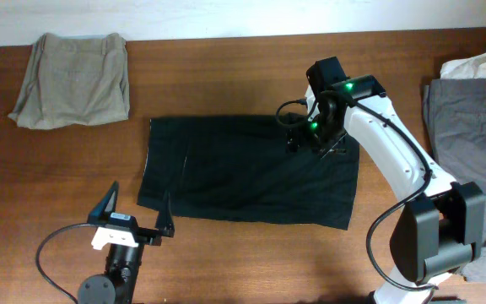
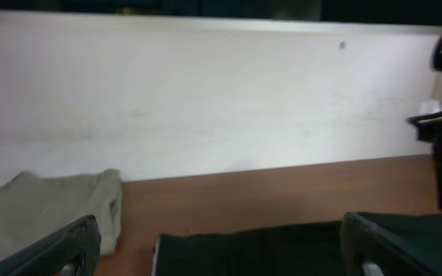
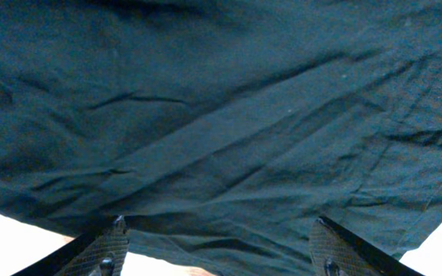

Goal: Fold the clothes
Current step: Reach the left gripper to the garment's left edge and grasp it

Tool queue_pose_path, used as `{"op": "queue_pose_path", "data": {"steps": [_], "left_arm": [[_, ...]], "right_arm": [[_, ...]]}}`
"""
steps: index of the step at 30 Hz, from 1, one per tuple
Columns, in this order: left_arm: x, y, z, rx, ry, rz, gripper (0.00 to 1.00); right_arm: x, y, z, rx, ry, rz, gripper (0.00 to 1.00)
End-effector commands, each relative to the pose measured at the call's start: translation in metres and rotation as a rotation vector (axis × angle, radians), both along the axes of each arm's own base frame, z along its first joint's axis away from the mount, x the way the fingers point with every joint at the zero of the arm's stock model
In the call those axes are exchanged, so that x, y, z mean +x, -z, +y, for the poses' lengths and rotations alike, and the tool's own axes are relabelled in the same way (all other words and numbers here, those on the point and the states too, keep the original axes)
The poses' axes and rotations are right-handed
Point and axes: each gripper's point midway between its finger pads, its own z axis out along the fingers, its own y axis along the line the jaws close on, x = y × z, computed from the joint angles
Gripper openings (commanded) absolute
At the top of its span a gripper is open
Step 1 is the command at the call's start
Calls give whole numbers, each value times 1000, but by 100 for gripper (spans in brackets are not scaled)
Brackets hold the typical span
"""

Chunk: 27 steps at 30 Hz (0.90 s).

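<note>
The black shorts-like garment (image 1: 243, 173) lies spread flat on the middle of the wooden table, with a pale strip along its left edge. My right gripper (image 1: 306, 143) is over its upper right part, pointing down. In the right wrist view the dark wrinkled fabric (image 3: 221, 115) fills the frame and the right fingers (image 3: 219, 222) stand wide apart, open, with nothing held. My left gripper (image 1: 139, 209) is open and empty at the garment's near left corner. The left wrist view looks across the garment's (image 2: 267, 249) far edge between the open left fingers (image 2: 219, 230).
A folded beige garment (image 1: 74, 80) lies at the back left and shows in the left wrist view (image 2: 44, 207). A grey garment (image 1: 471, 118) with a cream piece (image 1: 471, 66) behind it lies along the right edge. A white wall (image 2: 206, 92) is behind the table.
</note>
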Motion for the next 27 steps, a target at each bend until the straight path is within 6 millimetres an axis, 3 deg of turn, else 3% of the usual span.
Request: {"op": "queue_pose_path", "data": {"steps": [1, 6, 14, 20, 25, 27], "left_arm": [[-2, -11, -9, 14, 54, 33, 99], [17, -1, -22, 45, 134, 295, 99], [90, 16, -54, 16, 376, 834, 99], [136, 75, -54, -26, 385, 1045, 99], [143, 116, -49, -30, 353, 1155, 99], [141, 138, -34, -16, 252, 1233, 53]], "right_arm": [[-2, 1, 1, 7, 5, 13, 80], [-2, 1, 2, 8, 6, 11, 79], [-3, 2, 1, 6, 6, 16, 79], [-7, 2, 0, 2, 6, 31, 78], [-15, 7, -2, -7, 6, 63, 49], [-21, 12, -4, -13, 8, 86, 24]]}}
